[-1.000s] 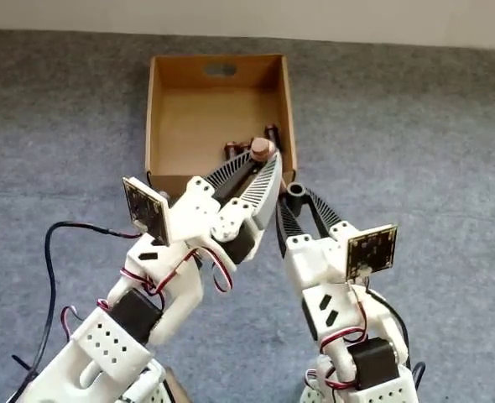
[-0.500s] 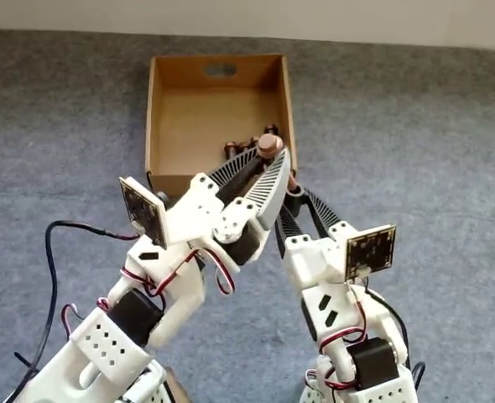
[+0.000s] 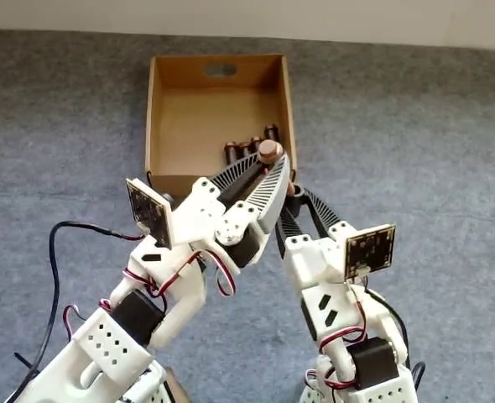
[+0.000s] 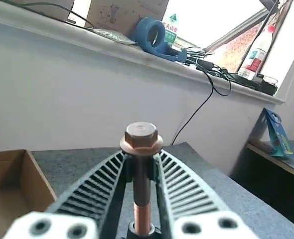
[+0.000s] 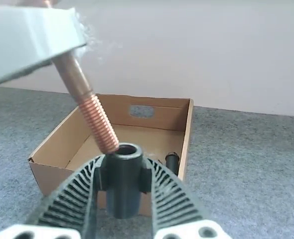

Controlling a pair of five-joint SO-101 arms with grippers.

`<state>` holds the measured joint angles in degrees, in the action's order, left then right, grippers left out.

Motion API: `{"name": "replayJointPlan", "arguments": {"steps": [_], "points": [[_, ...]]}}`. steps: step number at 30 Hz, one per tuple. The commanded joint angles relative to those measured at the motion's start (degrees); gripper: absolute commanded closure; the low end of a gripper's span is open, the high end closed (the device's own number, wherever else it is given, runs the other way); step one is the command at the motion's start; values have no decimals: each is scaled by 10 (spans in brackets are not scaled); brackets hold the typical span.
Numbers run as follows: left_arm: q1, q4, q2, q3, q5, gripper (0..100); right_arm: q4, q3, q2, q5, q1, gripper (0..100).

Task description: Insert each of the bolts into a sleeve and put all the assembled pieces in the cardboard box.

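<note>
My left gripper (image 3: 264,164) is shut on a copper bolt (image 3: 269,150), gripping its shaft just under the hex head (image 4: 141,140). It hangs over the near right corner of the cardboard box (image 3: 151,117). My right gripper (image 3: 296,196) is just below it, shut on an upright black sleeve (image 5: 122,180). The bolt's threaded tip (image 5: 101,127) slants down and touches the rim of the sleeve's opening. Assembled pieces (image 3: 247,148) lie in the box by its right wall, and one of these pieces (image 5: 172,161) stands beyond the sleeve.
Grey carpet (image 3: 415,143) surrounds the box on all sides. A black cable (image 3: 54,252) trails from the left arm at the lower left. The box's far wall has a handle slot (image 3: 221,69).
My left gripper has held the bolt still, with its tip at the sleeve's mouth. The right arm has stayed still.
</note>
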<state>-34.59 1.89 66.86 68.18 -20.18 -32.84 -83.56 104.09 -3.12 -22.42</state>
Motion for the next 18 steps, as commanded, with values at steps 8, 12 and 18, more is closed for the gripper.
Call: {"name": "replayJointPlan", "arguments": {"steps": [8, 12, 18], "points": [[30, 15, -65, -77, -2, 992, -1, 15, 3, -5, 3, 992], [31, 15, -129, -117, -2, 992, -1, 14, 3, -5, 3, 992], [29, 14, -138, -128, -3, 992, -1, 14, 3, -5, 3, 992]]}}
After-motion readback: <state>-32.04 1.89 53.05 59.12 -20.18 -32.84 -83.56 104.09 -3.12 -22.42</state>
